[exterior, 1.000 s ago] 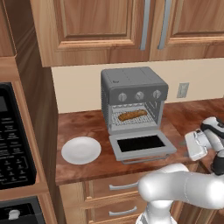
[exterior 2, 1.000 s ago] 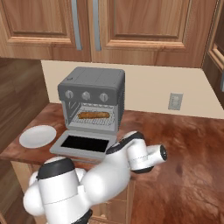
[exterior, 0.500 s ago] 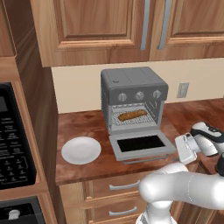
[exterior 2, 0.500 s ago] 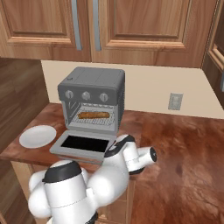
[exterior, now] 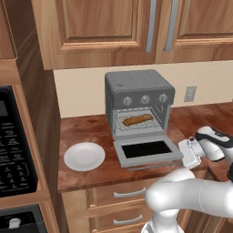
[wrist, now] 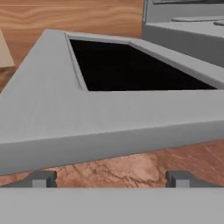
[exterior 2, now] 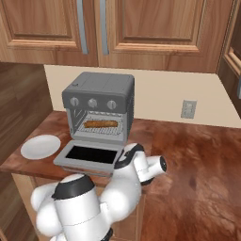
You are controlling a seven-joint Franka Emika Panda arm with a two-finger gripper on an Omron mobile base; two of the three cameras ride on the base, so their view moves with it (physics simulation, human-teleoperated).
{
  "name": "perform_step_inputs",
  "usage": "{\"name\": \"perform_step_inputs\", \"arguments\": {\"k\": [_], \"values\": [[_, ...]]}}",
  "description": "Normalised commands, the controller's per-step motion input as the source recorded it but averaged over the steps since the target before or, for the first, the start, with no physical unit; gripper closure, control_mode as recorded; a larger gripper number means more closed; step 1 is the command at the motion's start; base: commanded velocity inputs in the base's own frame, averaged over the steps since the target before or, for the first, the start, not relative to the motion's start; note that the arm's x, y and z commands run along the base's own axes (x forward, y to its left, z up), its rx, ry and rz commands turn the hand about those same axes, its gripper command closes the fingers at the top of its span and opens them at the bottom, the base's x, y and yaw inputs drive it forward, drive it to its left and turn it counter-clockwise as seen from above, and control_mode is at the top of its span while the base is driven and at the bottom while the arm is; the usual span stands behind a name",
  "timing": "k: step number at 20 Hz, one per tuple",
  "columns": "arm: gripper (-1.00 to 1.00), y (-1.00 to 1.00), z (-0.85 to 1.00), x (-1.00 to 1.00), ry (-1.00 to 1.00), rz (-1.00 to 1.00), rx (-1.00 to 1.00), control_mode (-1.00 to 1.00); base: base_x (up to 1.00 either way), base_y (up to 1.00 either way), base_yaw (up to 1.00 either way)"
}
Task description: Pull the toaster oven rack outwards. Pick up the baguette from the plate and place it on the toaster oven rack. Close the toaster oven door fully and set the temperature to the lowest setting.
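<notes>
The dark-grey toaster oven stands on the counter with three knobs above its opening. Its door lies folded down flat, dark glass up. The golden-brown baguette rests on the wire rack inside the cavity. Left of the oven, the white plate is bare. My gripper is open, low at the door's right edge, facing its side with nothing between the fingertips.
A black microwave with a keypad stands at the far left. Wooden cabinets hang above and drawers sit below the counter's front edge. A wall outlet is right of the oven, with open countertop beside it.
My hand has moved left and slightly down, coming up close to the right edge of the lowered door. The oven, baguette and plate have not moved.
</notes>
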Motion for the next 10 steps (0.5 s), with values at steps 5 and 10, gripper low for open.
{"name": "perform_step_inputs", "arguments": {"k": [5, 10], "values": [[-1.0, 0.8, 0.39, 0.01, 0.0, -0.01, 0.0, -1.0, 0.0, 0.0, 0.0], [-1.0, 0.79, 0.68, 0.12, 0.0, -0.06, 0.0, -1.0, 0.0, 0.0, 0.0]]}}
